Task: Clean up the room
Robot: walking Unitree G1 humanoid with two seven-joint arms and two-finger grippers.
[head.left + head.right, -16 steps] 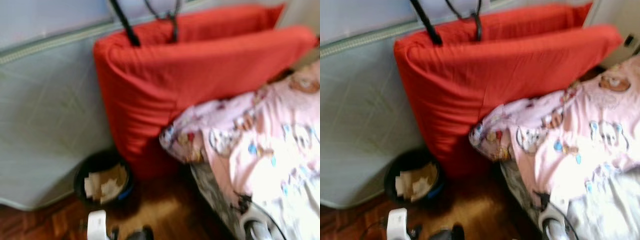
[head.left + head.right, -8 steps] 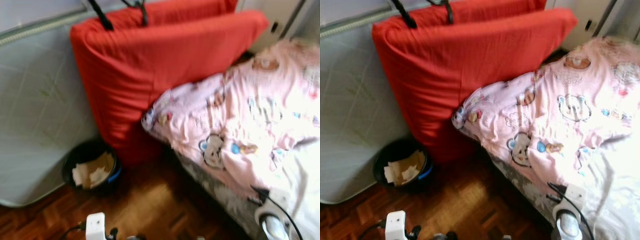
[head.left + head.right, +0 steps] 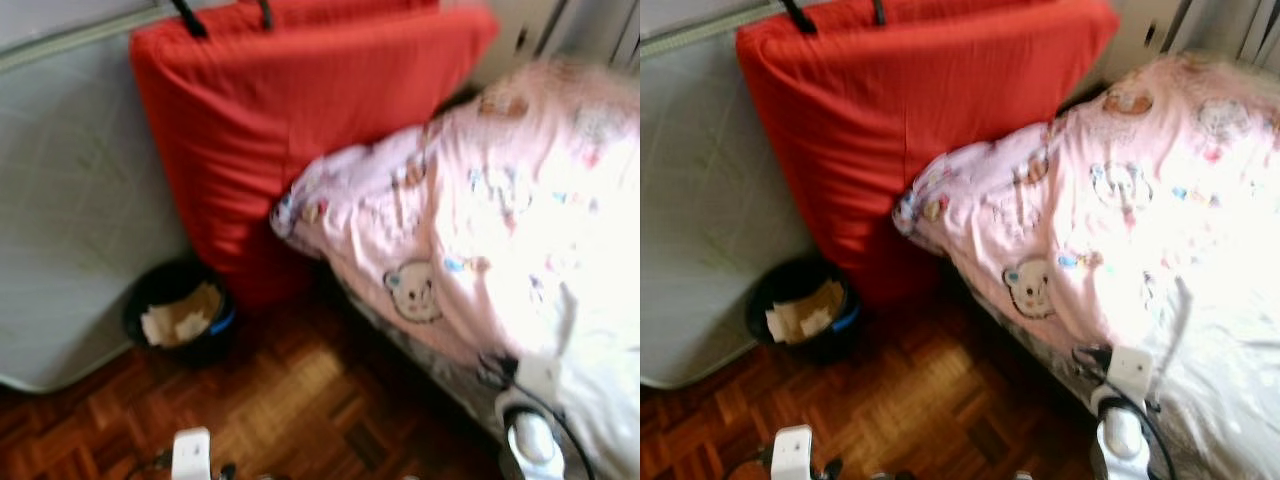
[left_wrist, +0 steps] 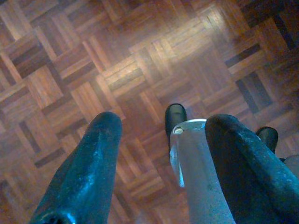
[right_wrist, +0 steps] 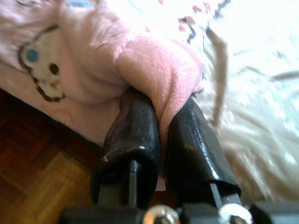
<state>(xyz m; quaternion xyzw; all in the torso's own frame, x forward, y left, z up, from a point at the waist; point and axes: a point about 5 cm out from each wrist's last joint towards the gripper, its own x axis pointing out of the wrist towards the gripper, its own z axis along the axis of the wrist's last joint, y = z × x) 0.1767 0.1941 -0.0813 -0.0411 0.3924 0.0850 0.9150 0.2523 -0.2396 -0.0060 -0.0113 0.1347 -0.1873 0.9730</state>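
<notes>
Since a second ago more pink blanket [image 3: 1110,200] has come across the bed; the right gripper [image 5: 161,126], clamped on its fold, could lose it if tugged harder, while the left gripper [image 4: 163,163] hangs open.

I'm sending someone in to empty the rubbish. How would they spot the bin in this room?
Start at the big red cushion propped upright against the pale quilted mattress beside the bed. At its foot, on the wooden parquet floor, stands a small round black bin. It is the only dark container there, with crumpled paper scraps inside and a blue patch at its rim.
</notes>
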